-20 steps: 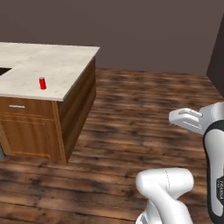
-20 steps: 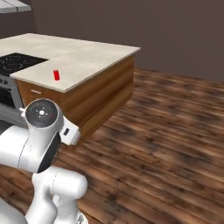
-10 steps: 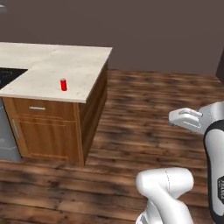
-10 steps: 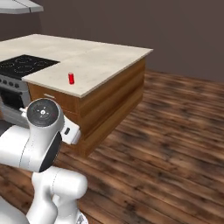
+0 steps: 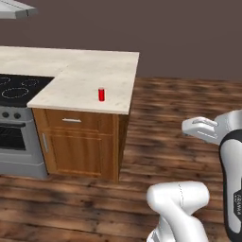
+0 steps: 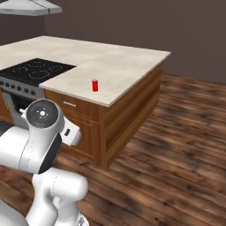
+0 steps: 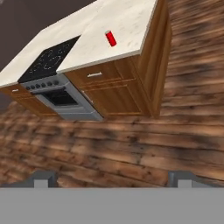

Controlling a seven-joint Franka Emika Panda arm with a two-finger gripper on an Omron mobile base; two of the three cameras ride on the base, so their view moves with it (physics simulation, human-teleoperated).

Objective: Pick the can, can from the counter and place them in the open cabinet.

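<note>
The gripper (image 7: 111, 180) is spread wide with nothing between its fingers; in the hand view the two dark fingertips (image 7: 43, 178) stand far apart over bare wooden floor (image 7: 131, 144). It hangs out in the room, well apart from the counter (image 5: 90, 75), which lies ahead of it and off to the left in the left base view. A single bright red can (image 5: 101, 94) stands upright on the counter's cream stone top, near the front edge above a wooden drawer (image 5: 75, 121) with a silver handle; in the right base view the same can (image 6: 95, 85) stands close to the corner nearest the robot, and in the hand view the can (image 7: 110, 38) appears far ahead of the fingertips, near the top of the picture. Left of the can, beyond the counter's cut-out, sits a black stovetop (image 5: 21, 87) over a grey oven (image 5: 16, 142), with a range hood (image 5: 14, 8) above. Compared with a second ago, the whole scene has slid rightward and grown larger in both base views: the stove and hood now show and the counter looks closer, so the base has moved. The can keeps its same spot on the counter, and the gripper is as wide open as before.
</note>
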